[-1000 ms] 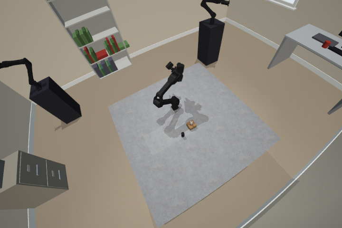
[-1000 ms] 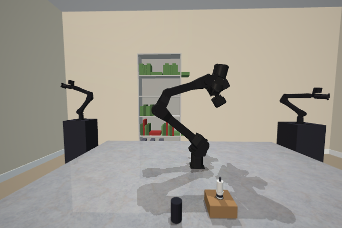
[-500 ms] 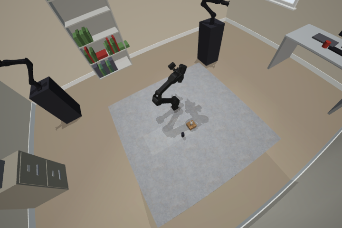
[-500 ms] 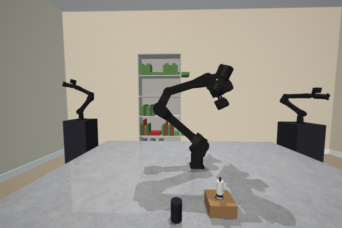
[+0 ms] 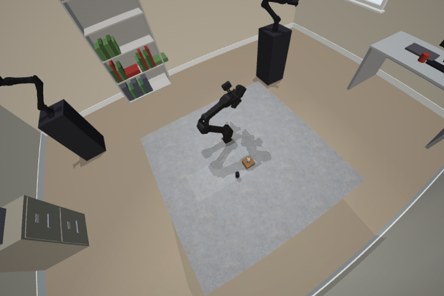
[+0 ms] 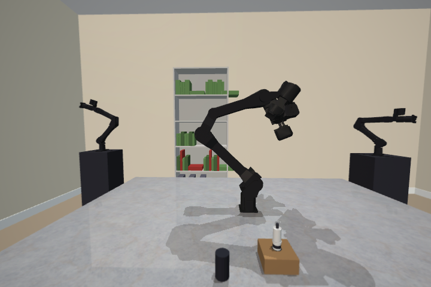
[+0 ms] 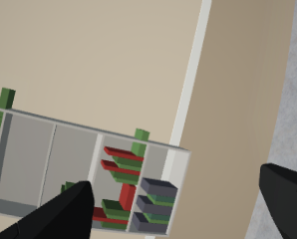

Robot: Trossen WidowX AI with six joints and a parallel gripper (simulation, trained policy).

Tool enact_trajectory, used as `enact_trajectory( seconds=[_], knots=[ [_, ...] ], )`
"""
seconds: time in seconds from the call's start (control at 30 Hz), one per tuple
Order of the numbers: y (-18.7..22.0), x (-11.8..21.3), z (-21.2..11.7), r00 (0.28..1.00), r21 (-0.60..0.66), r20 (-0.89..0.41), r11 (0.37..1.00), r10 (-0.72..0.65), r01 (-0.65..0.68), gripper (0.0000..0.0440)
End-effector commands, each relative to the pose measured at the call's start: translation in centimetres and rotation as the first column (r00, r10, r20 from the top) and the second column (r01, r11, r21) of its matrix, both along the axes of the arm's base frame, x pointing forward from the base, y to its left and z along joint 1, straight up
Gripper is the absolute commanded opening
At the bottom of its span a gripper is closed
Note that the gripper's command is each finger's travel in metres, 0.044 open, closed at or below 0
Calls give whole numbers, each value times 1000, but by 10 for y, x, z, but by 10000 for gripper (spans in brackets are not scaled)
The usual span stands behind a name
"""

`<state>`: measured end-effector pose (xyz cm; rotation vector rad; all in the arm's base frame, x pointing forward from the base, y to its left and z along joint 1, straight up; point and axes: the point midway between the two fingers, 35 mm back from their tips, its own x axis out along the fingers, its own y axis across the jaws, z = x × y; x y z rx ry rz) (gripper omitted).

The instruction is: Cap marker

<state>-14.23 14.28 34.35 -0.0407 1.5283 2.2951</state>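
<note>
The white marker stands upright in the brown holder block, its dark tip bare and pointing up. The black cap stands upright and loose on the table, to the left of the block in the exterior view and apart from it. My gripper is open, with nothing between its fingers in the wrist view. It is high above the table, well away from the cap and marker, and faces the bookshelf and wall. Its fingers are hard to make out in the top and exterior views. Neither cap nor marker shows in the wrist view.
The bookshelf stands beyond the table. Two other arms stand on dark pedestals beyond the table's edges. A desk and a cabinet stand farther off.
</note>
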Motion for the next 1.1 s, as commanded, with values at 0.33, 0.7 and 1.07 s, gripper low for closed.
enact_trajectory(
  seconds=[0.33,0.7,1.07],
  knots=[
    [20,22,-10,991,-42,59,991,-123,125,328],
    [35,40,-16,973,-68,104,974,-209,216,328],
    [49,62,-23,946,-87,149,949,-289,304,329]
  ],
)
